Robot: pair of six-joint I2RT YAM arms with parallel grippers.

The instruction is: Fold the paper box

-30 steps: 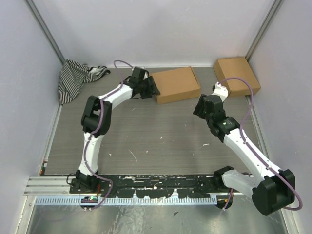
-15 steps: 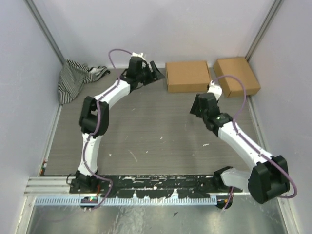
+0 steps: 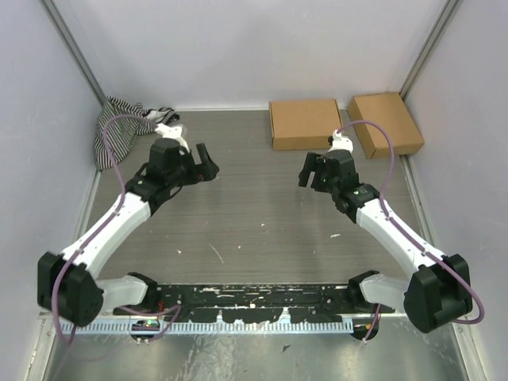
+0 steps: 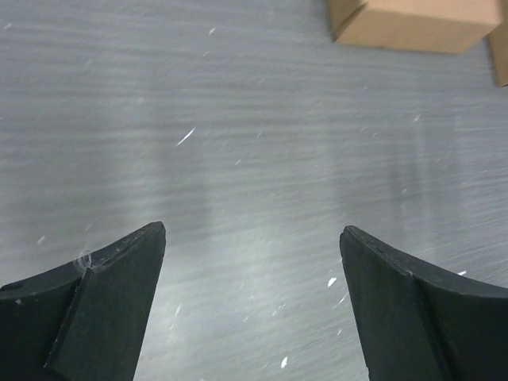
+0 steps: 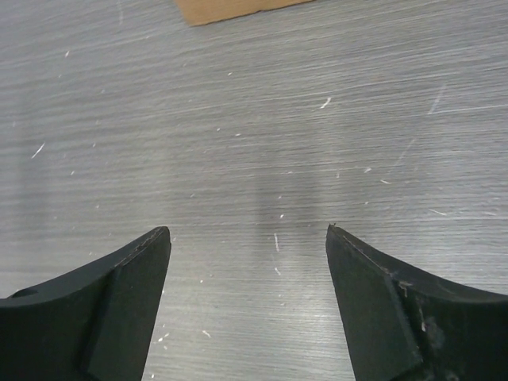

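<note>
The paper box [image 3: 305, 123] is a shallow closed brown cardboard box lying flat against the back wall. Its corner shows at the top of the left wrist view [image 4: 413, 22] and its edge at the top of the right wrist view [image 5: 230, 8]. My left gripper [image 3: 208, 163] is open and empty over bare table, well to the box's left and nearer. My right gripper [image 3: 306, 171] is open and empty, a short way in front of the box. Both wrist views show wide-open jaws, left [image 4: 252, 238] and right [image 5: 248, 234], over grey table.
A second, similar brown box [image 3: 385, 123] lies in the back right corner, beside the paper box. A striped cloth [image 3: 123, 127] is bunched in the back left corner. White walls enclose the grey table [image 3: 254, 214] on three sides.
The paper box slid from an angled spot to square against the back wall. My left arm has since pulled back and to the left, away from it. My right gripper moved slightly left.
</note>
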